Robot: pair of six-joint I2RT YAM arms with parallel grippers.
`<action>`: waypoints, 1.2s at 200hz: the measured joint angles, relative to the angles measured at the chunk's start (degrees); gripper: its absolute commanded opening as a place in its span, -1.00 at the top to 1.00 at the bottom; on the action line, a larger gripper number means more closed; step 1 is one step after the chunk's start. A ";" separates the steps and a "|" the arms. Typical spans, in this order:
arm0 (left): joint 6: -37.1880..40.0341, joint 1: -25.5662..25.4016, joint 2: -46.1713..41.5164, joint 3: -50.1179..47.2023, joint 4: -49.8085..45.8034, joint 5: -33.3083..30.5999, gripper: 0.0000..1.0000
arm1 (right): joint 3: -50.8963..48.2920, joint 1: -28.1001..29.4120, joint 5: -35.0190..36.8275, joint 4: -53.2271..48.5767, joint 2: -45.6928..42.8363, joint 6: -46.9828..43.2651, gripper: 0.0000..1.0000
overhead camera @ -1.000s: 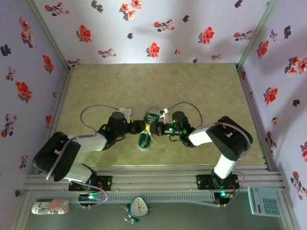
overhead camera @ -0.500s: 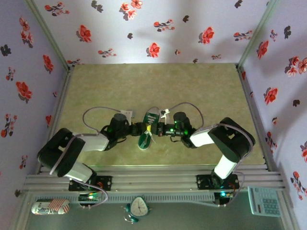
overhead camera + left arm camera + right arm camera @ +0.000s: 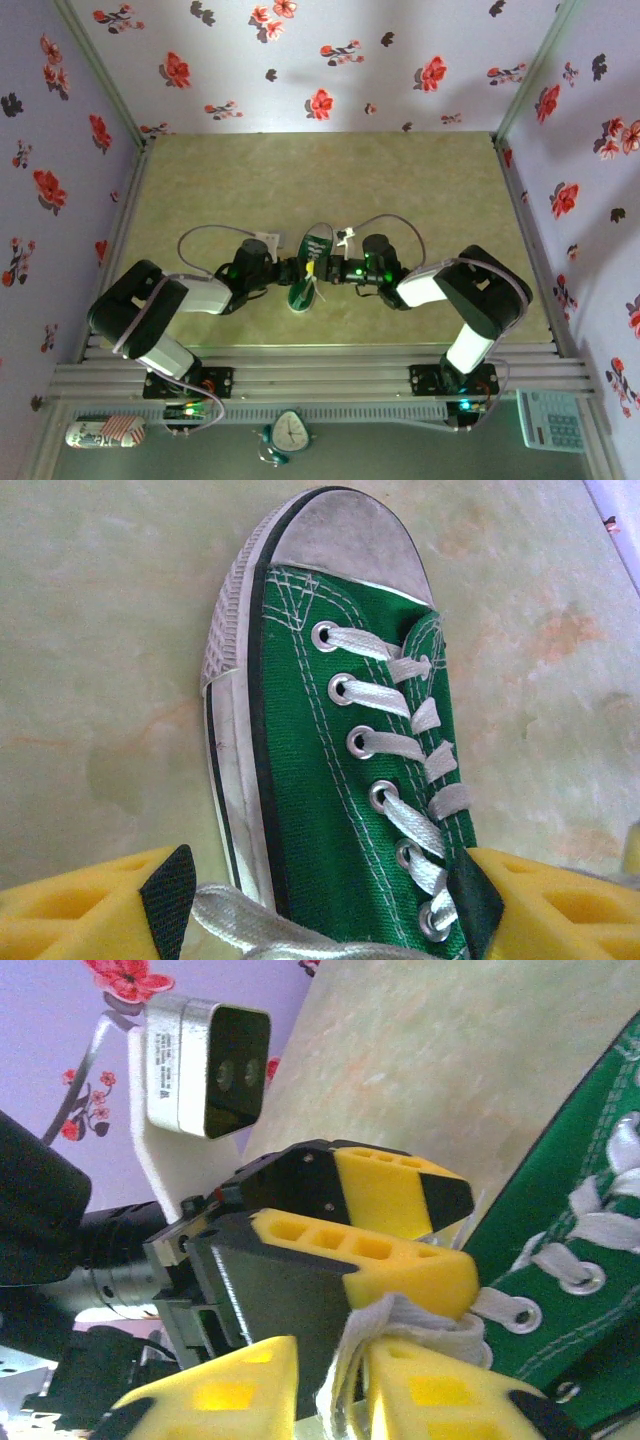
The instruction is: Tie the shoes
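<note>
The shoe (image 3: pixel 305 270), a small green canvas sneaker with white laces, lies mid-table with a gripper on each side. My left gripper (image 3: pixel 288 270) is open. In the left wrist view the left gripper (image 3: pixel 320 900) straddles the shoe (image 3: pixel 330 780) near its top eyelets, and a loose lace (image 3: pixel 250 920) lies between the fingers. The right pad (image 3: pixel 470 895) touches the lacing. My right gripper (image 3: pixel 326 271) meets it from the right. In the right wrist view the right gripper (image 3: pixel 335 1380) stands slightly parted, with a bunched white lace (image 3: pixel 400 1325) hanging in the gap against one finger.
Floral walls close in the tan table (image 3: pixel 330 180) on three sides. Beyond the front rail sit a can (image 3: pixel 105 433), a small clock (image 3: pixel 290 432) and a keypad phone (image 3: pixel 551 420). The left wrist's camera housing (image 3: pixel 205 1065) sits close to my right gripper.
My right gripper, shut tight on the lace a second ago, has parted slightly. The left arm has edged to the right toward the shoe. The shoe has stayed put.
</note>
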 measured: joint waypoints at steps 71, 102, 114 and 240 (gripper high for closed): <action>0.00 0.00 0.00 0.00 0.02 0.00 -0.44 | -0.11 -0.33 5.90 -12.85 -7.87 -5.42 0.09; 0.00 0.00 0.09 0.02 0.09 0.02 -0.44 | 0.20 -0.33 9.57 -20.92 -11.30 -8.07 0.10; 0.00 0.00 0.09 0.02 0.13 0.02 -0.44 | 0.61 -0.33 11.63 -24.68 -12.96 -9.03 0.11; 0.02 0.00 0.09 0.02 0.20 0.22 -0.44 | 16.57 8.59 25.62 -53.70 -17.70 -23.23 0.30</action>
